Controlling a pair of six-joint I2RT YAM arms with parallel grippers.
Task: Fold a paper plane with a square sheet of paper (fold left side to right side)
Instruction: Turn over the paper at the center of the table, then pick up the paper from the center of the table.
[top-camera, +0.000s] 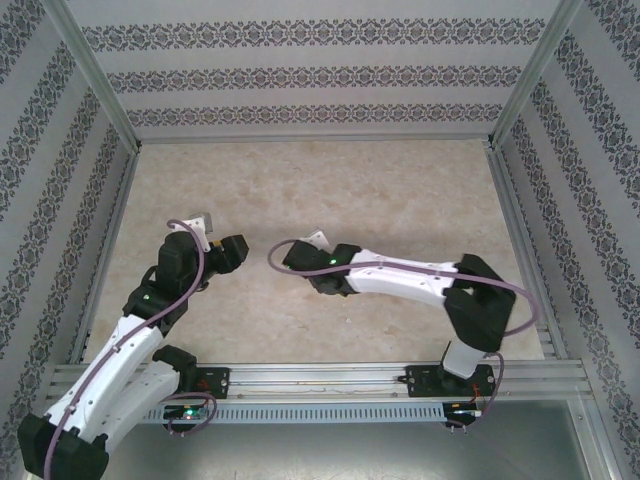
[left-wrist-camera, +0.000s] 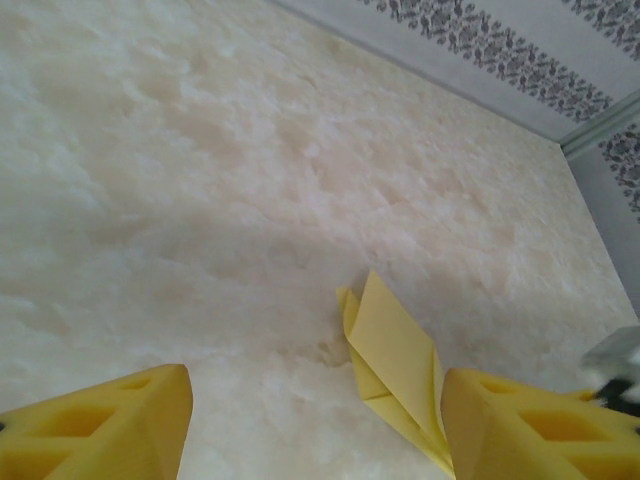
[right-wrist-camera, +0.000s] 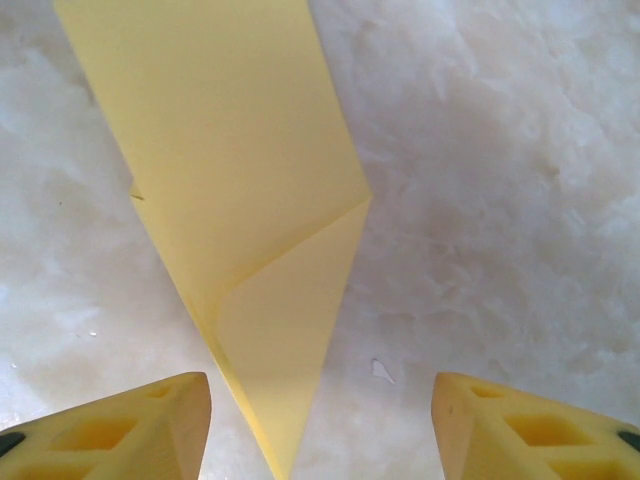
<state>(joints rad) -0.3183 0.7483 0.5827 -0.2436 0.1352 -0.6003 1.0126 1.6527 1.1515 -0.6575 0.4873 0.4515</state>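
The square sheet of paper is now a yellow paper plane (right-wrist-camera: 240, 190), a narrow pointed dart lying flat on the marbled table. In the right wrist view its tip points down between the two fingers of my right gripper (right-wrist-camera: 320, 400), nearer the left finger (right-wrist-camera: 140, 430). The jaws stand wide apart and touch nothing. In the left wrist view the paper plane (left-wrist-camera: 395, 360) lies just inside the right finger (left-wrist-camera: 530, 430) of my left gripper (left-wrist-camera: 315, 400), which is open too. From above, the left gripper (top-camera: 237, 252) and the right gripper (top-camera: 287, 257) face each other mid-table.
The beige marbled table (top-camera: 400, 190) is walled by patterned panels (top-camera: 320, 80) at the back and both sides. A metal rail (top-camera: 330, 378) runs along the near edge by the arm bases. A small white speck (right-wrist-camera: 382, 371) lies on the table beside the plane's tip.
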